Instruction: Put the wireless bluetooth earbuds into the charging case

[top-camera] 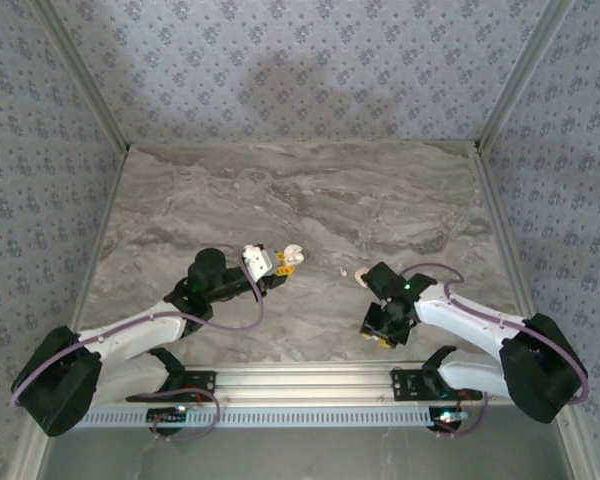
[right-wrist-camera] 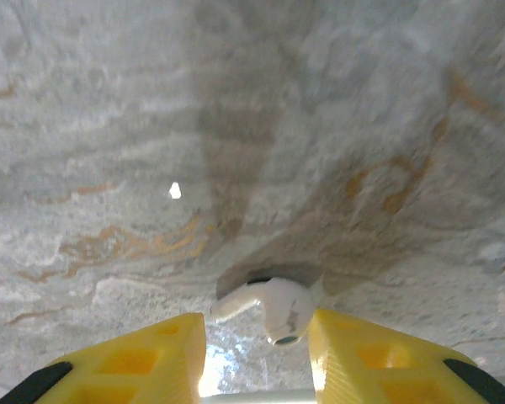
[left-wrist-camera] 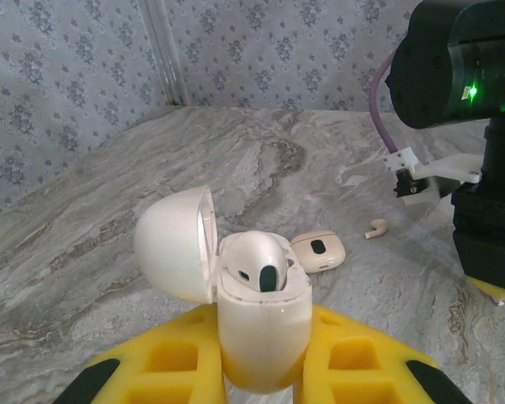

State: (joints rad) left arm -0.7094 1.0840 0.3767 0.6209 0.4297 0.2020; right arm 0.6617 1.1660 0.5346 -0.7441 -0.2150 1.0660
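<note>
left hand (left-wrist-camera: 265, 370) clamps the glossy white charging case (left-wrist-camera: 261, 324), lid open, one white earbud (left-wrist-camera: 257, 263) seemingly seated inside; right hand (right-wrist-camera: 254, 326) is open just above a second white earbud (right-wrist-camera: 278, 307), not yet inserted.

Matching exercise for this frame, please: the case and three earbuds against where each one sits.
1 charging case
2 near earbud, left wrist view
3 earbud, right wrist view
4 far earbud, left wrist view

a lying on the table
b in the left gripper, lid open
c just below the open right gripper
d seated in the case

Pairs: 1-b, 2-d, 3-c, 4-a
</note>
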